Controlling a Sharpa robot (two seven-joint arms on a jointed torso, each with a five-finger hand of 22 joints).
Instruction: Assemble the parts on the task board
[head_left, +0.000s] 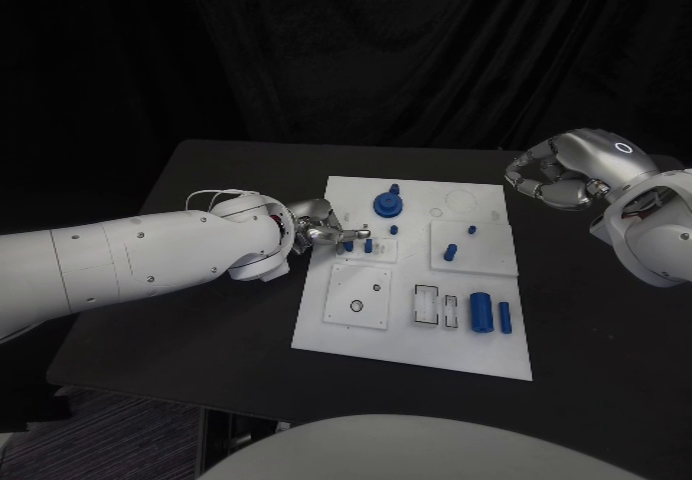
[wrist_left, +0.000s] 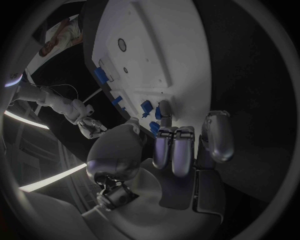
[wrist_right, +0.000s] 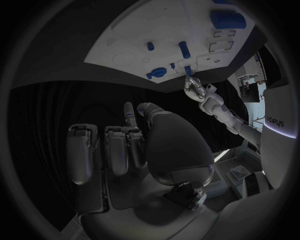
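The left hand (head_left: 315, 226) sits at the left edge of the white rectangular task board (head_left: 411, 345), its fingertips at the small blue pegs (head_left: 358, 244) in the upper-left inset. Whether it pinches a peg cannot be told: the fingers cover the contact in the head view, and the left wrist view shows only curled fingers just beside blue pieces.

The right hand (head_left: 555, 176) hovers off the board's upper right corner, fingers curled inward, nothing in them.

Dark lettering on the large white housing in the right wrist view is too small to read with confidence.

The board lies mid-worktop (head_left: 188, 330). A blue round knob-shaped part (head_left: 388, 203) stands near its top; two blue cylinders (head_left: 490, 310) lie lower right.
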